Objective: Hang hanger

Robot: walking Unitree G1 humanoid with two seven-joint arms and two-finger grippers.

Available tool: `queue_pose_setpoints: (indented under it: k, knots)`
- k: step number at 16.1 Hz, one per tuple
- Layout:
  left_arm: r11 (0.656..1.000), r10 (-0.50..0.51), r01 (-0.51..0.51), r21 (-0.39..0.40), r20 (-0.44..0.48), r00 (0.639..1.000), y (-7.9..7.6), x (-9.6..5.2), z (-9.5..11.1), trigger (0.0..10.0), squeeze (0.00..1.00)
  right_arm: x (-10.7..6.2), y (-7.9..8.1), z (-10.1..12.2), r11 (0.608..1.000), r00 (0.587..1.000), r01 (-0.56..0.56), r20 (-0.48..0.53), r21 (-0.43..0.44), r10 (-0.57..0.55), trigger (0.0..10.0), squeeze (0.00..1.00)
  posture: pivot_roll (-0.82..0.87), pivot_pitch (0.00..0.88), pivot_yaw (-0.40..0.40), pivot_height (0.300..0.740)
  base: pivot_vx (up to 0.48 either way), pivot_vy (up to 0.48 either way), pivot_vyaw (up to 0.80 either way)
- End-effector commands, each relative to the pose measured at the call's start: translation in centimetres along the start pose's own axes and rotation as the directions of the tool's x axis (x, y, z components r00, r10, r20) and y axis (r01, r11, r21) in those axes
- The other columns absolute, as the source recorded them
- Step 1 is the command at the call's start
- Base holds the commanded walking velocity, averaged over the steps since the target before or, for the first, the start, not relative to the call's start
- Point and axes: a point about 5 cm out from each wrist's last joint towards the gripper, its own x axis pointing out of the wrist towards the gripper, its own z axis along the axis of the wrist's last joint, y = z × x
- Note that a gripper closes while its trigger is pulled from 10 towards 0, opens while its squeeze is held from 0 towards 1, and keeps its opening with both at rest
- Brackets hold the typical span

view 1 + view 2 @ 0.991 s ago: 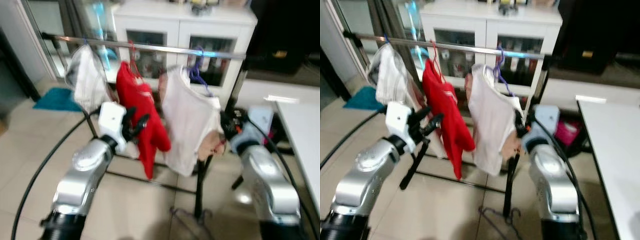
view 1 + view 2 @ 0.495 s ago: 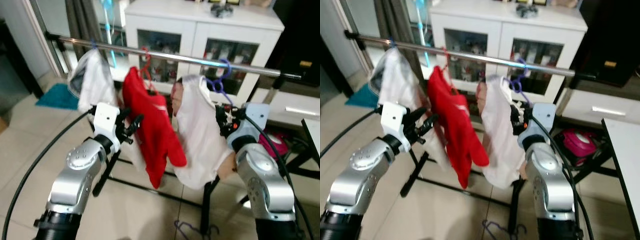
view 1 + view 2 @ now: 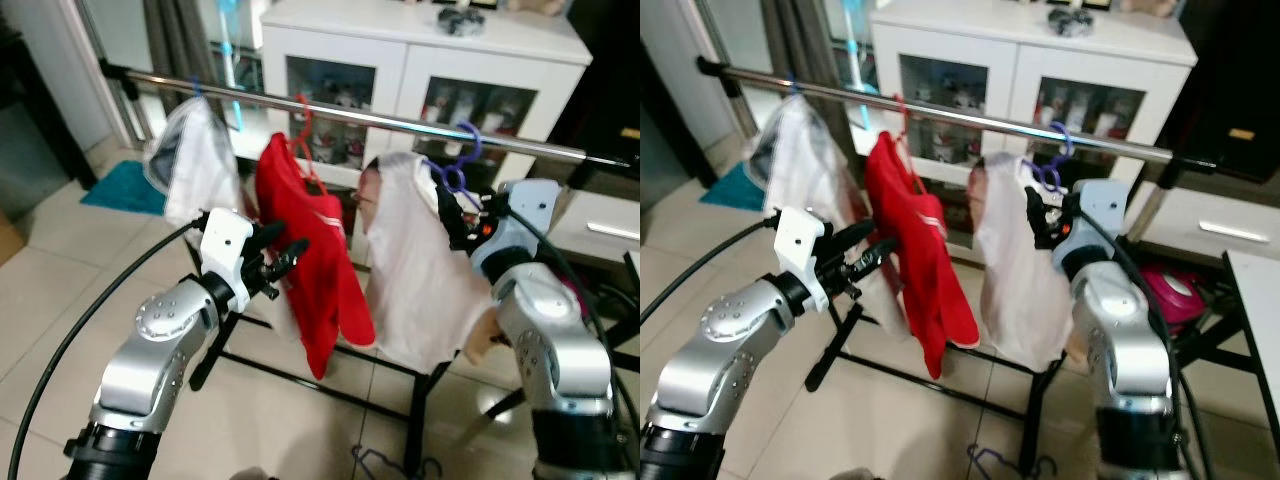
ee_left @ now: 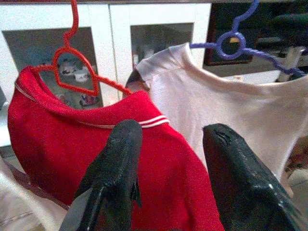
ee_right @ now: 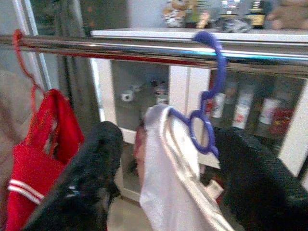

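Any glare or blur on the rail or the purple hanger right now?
Right wrist view: bright streaks of glare along the rail, purple hanger slightly soft, gripper fingers blurred up close. Eye views: fairly sharp, small highlights on the rail.

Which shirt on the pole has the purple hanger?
The pale pink shirt, nearest the right gripper. The red shirt hangs on a red hanger.

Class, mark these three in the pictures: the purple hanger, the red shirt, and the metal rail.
purple hanger [image 5: 211,62], right wrist view, on its hook over the rail
red shirt [image 4: 96,159], left wrist view, on the chest
rail [image 3: 970,117], right eye view, on the bare bar between hangers
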Motion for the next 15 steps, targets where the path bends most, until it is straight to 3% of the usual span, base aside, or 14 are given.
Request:
queue_pose_setpoints:
  k: [1, 4, 7, 9, 10, 12, 15]
  knots:
    - [1.0, -0.024, 0.024, -0.003, 0.001, 1.0, -0.2, -0.1, 0.2, 10.0, 0.0, 0.1, -0.4, 0.2, 1.0, 1.0, 0.001, 0.01, -0.005, -0.001, 10.0, 1.0, -0.06, 0.0, 0.001, 0.74, 0.0, 0.0, 0.0]
    - [0.99, -0.141, 0.141, 0.001, -0.022, 0.99, -0.5, -0.8, 0.4, 10.0, 0.0, 3.1, -2.2, 1.0, 0.983, 0.992, -0.123, -0.04, -0.135, 0.119, 10.0, 1.0, -0.06, 0.0, 0.021, 0.74, 0.0, 0.0, 0.0]
    - [0.978, -0.208, 0.209, 0.016, -0.047, 0.977, -0.6, -1.1, 0.6, 10.0, 0.0, 5.7, -4.6, 1.5, 0.973, 0.989, -0.1, -0.128, -0.208, 0.074, 10.0, 1.0, -0.06, 0.0, 0.038, 0.74, 0.0, 0.0, 0.0]
    - [0.974, -0.225, 0.226, 0.015, -0.05, 0.973, -0.8, -1.2, 0.6, 10.0, 0.0, 6.2, -5.1, 1.7, 0.976, 0.989, -0.09, -0.138, -0.201, 0.063, 10.0, 1.0, -0.06, 0.0, 0.044, 0.74, 0.0, 0.0, 0.0]
    - [0.966, -0.256, 0.257, 0.01, -0.058, 0.965, -1.1, -1.3, 0.5, 10.0, 0.0, 7.0, -5.5, 2.0, 0.979, 0.982, -0.127, -0.156, -0.157, 0.102, 10.0, 0.0, -0.06, 0.0, 0.045, 0.74, 0.0, 0.0, 0.0]
    - [0.961, -0.274, 0.275, 0.005, -0.062, 0.96, -1.3, -1.4, 0.6, 10.0, 0.0, 7.6, -5.5, 2.3, 0.978, 0.975, -0.165, -0.169, -0.124, 0.143, 10.0, 0.0, -0.06, 0.002, 0.046, 0.74, 0.0, 0.0, 0.0]
    - [0.955, -0.294, 0.295, 0.0, -0.074, 0.953, -1.5, -1.7, 0.6, 10.0, 0.0, 8.4, -6.1, 2.4, 0.985, 0.972, -0.129, -0.213, -0.118, 0.101, 10.0, 0.0, -0.05, 0.018, 0.046, 0.74, 0.0, 0.0, 0.0]
